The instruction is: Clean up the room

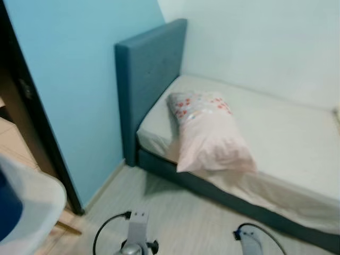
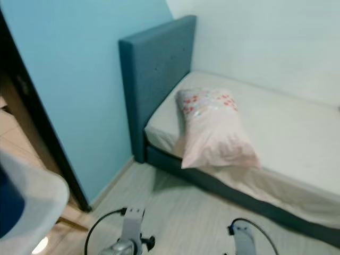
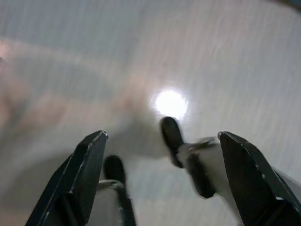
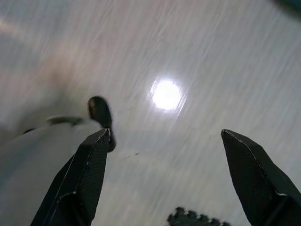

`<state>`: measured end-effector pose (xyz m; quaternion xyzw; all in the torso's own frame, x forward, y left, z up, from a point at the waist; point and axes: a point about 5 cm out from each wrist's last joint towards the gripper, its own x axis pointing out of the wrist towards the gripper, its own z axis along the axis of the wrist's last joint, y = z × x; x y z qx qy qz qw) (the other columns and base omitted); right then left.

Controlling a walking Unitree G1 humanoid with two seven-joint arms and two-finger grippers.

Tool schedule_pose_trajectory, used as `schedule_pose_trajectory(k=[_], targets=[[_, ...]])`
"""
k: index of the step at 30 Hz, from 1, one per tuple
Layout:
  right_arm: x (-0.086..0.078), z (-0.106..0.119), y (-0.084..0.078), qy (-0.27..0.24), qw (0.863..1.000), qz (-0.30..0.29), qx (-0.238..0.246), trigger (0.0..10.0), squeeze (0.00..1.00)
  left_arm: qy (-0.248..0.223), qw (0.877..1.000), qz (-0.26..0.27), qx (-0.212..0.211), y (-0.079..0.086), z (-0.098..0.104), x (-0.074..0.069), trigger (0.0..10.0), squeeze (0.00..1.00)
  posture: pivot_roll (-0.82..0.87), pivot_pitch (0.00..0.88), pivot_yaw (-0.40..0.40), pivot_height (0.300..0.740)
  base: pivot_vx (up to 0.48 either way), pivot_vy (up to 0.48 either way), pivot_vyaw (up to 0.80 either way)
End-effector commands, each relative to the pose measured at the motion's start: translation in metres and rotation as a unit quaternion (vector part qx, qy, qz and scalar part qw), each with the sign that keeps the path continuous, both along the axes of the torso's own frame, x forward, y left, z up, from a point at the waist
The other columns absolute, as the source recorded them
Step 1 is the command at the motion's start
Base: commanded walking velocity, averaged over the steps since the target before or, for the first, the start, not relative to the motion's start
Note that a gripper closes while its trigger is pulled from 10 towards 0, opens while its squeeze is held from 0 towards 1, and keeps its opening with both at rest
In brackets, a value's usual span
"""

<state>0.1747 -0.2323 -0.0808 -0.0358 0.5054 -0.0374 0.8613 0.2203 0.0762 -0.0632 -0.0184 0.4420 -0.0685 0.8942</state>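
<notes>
A pink pillow [image 1: 207, 133] with a flowered end lies on the bed [image 1: 287, 133], its lower end hanging over the near edge of the mattress. The bed has a blue-grey padded headboard [image 1: 151, 69] and a pale sheet. Both arms hang low at the bottom of the eye views, the left arm [image 1: 137, 234] and the right arm [image 1: 248, 241], away from the bed. My left gripper [image 3: 162, 155] is open above the pale floor with nothing between its fingers. My right gripper [image 4: 164, 155] is also open and empty over the floor.
A light blue wall [image 1: 79, 79] stands on the left, with a dark door frame [image 1: 37, 122] beside it. A white and blue object [image 1: 21, 207] sits at the bottom left. Pale wood-look floor [image 1: 180, 212] lies between me and the bed.
</notes>
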Motion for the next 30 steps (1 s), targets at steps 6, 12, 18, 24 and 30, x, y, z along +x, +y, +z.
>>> schedule_pose_trajectory(k=[6,12,18,24,30], targets=[[0.000,0.000,0.000,0.000,1.000,0.004,-0.001,10.0,0.00,-0.017,0.999,0.032,-0.012,0.066,-0.014,-0.020,10.0,0.00,0.01,0.017,-0.050,0.737,0.296,0.000,0.00],[-0.001,0.000,0.000,0.003,1.000,-0.001,0.002,10.0,0.00,-0.045,0.998,0.032,-0.012,0.105,-0.008,-0.018,10.0,0.00,0.01,0.017,-0.050,0.737,0.319,0.000,-0.53],[0.000,0.000,0.000,0.002,1.000,0.000,0.000,10.0,0.00,-0.093,0.995,0.002,-0.022,0.082,0.010,0.014,10.0,0.00,0.00,0.014,-0.043,0.737,0.325,0.000,-0.80],[0.000,0.000,0.000,0.000,1.000,-0.002,0.001,10.0,0.00,-0.098,0.995,-0.009,-0.026,0.078,0.010,0.015,10.0,0.00,0.00,0.014,-0.042,0.737,0.335,0.000,-0.80],[0.002,0.001,0.000,-0.004,1.000,-0.004,0.002,10.0,0.00,-0.099,0.995,-0.013,-0.028,0.074,0.009,0.013,10.0,0.00,0.01,0.015,-0.039,0.737,0.340,0.000,-0.67]])
